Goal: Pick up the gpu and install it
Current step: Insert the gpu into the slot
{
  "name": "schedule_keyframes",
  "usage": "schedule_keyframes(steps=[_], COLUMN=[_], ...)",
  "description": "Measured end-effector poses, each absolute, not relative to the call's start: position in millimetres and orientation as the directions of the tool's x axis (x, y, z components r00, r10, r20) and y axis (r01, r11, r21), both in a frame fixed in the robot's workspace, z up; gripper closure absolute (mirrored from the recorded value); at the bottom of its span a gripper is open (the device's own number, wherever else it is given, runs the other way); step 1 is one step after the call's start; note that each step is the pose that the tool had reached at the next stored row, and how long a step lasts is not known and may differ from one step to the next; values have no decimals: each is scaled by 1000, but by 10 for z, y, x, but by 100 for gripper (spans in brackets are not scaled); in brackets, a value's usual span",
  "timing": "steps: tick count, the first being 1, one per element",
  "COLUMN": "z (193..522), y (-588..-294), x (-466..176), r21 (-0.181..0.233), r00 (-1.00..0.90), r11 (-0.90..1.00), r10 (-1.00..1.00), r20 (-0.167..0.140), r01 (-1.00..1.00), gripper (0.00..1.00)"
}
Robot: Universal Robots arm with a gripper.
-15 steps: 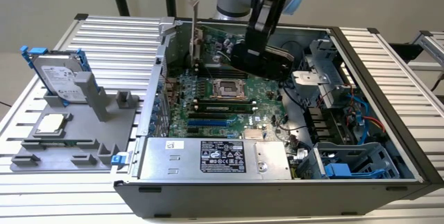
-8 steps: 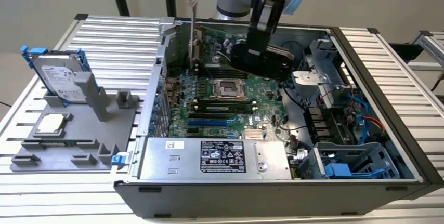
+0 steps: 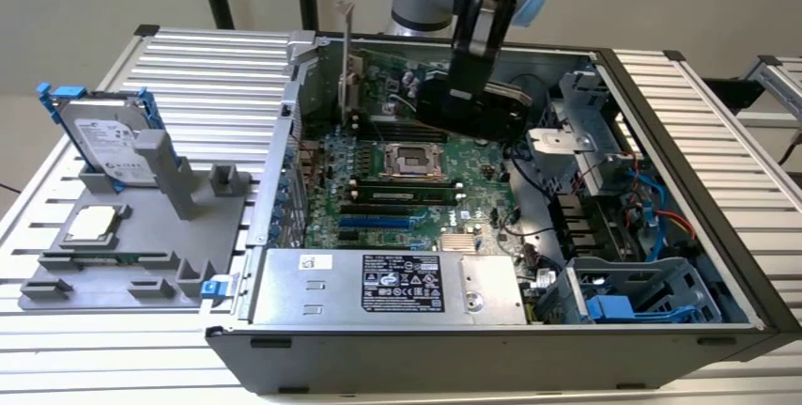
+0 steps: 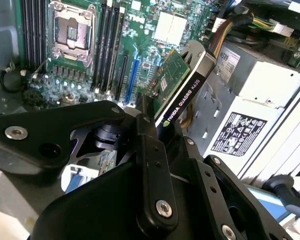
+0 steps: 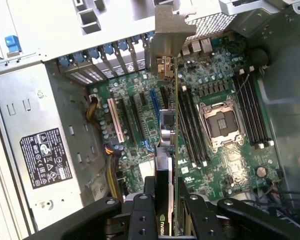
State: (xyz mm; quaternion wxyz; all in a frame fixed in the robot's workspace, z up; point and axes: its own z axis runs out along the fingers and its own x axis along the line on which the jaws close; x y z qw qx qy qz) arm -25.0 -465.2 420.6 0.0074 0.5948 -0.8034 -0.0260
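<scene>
The gpu (image 3: 382, 81) hangs on edge above the motherboard (image 3: 401, 189) inside the open computer case, its silver end bracket (image 3: 346, 48) toward the case's rear wall. My gripper (image 3: 439, 100) is shut on it. The second wrist view shows the gpu (image 4: 182, 82) with its green board and black shroud clamped between the black fingers (image 4: 149, 131). Seen edge-on in the first wrist view, the gpu (image 5: 169, 135) runs from my gripper (image 5: 167, 210) up to its bracket (image 5: 172, 30), over the expansion slots beside a blue slot (image 5: 154, 100).
A power supply (image 3: 389, 283) lies along the case's near side in the exterior view. Drive cages and cables (image 3: 626, 236) are on the exterior view's right. Outside, on the left, a grey fixture (image 3: 188, 236) holds a hard drive in a blue frame (image 3: 107, 137) and a processor (image 3: 98, 224).
</scene>
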Motion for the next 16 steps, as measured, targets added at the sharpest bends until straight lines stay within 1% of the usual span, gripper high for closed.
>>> schedule_keyframes(steps=[16], z=[4219], y=[-4652], x=[-250], r21=[50], r00=[-204], r11=[203], r10=[-979], r20=[-19], r01=[-978], gripper=[100])
